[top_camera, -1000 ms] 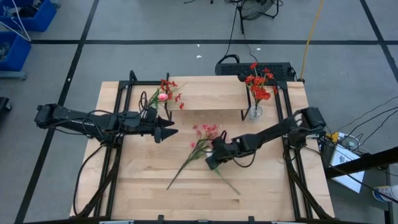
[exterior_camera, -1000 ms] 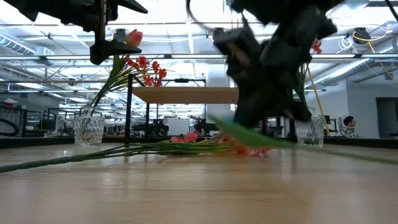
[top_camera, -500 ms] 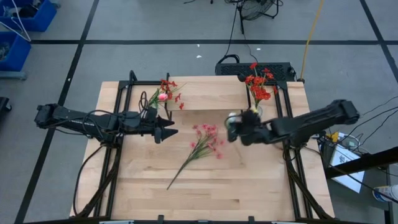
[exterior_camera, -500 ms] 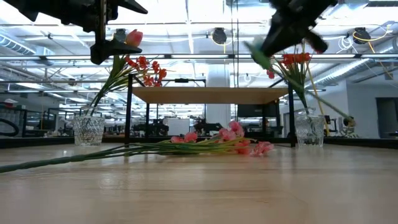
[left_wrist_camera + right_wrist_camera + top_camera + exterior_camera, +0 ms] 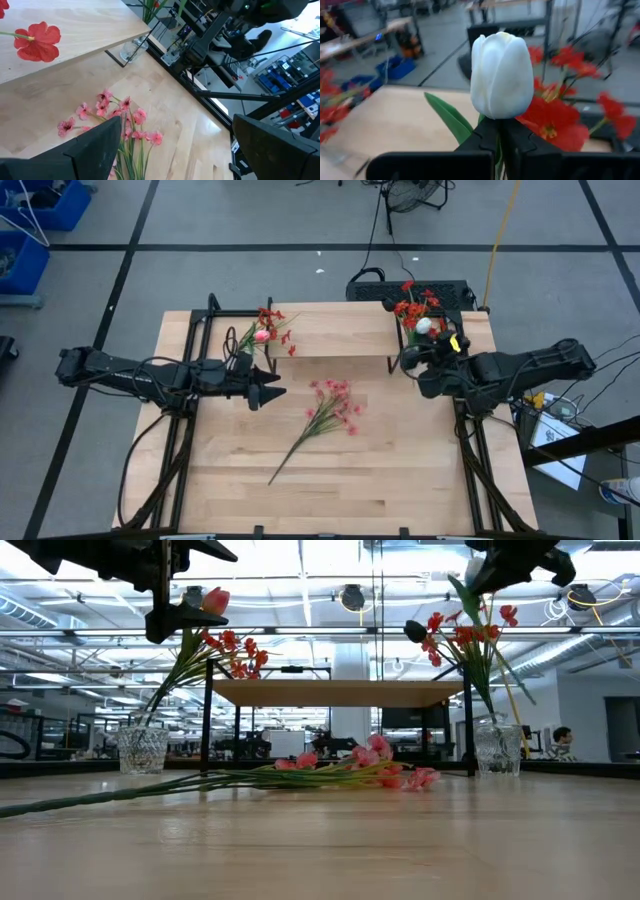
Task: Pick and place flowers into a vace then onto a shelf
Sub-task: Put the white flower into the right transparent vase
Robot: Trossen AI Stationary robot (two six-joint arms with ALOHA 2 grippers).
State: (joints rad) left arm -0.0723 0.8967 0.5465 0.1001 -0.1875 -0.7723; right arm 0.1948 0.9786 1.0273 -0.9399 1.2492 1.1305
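The flowers are in three places. A pink spray (image 5: 327, 414) lies flat on the table's middle. Red blossoms with a pink bud (image 5: 262, 332) stand in the left glass vase (image 5: 142, 748). More red blossoms (image 5: 414, 308) stand in the right vase (image 5: 497, 750). A white tulip (image 5: 502, 75) is held up near those red blossoms by my right gripper (image 5: 428, 343), which is shut on it. The light-wood shelf (image 5: 330, 330) stands between the vases. My left gripper (image 5: 274, 391) hovers open left of the pink spray. My right gripper pinches the tulip's green stem just under the white bud (image 5: 498, 127) between its two fingers. The fingers lie about level, coming from the table's right side. The bud stands past the fingertips, a green leaf (image 5: 451, 117) juts beside them, and the tulip is clear of the table.
The shelf's black legs (image 5: 208, 715) and the black frame rails (image 5: 470, 450) along both table sides stand near the arms. A black box (image 5: 420, 288) sits behind the far edge. Bare tabletop (image 5: 300, 490) stretches toward the near edge.
My right gripper has risen from the table's middle and swung toward the far right, up beside the right vase's red blossoms. It has tipped from pointing down to about level. The white tulip came up off the table with it. The pink spray stayed put.
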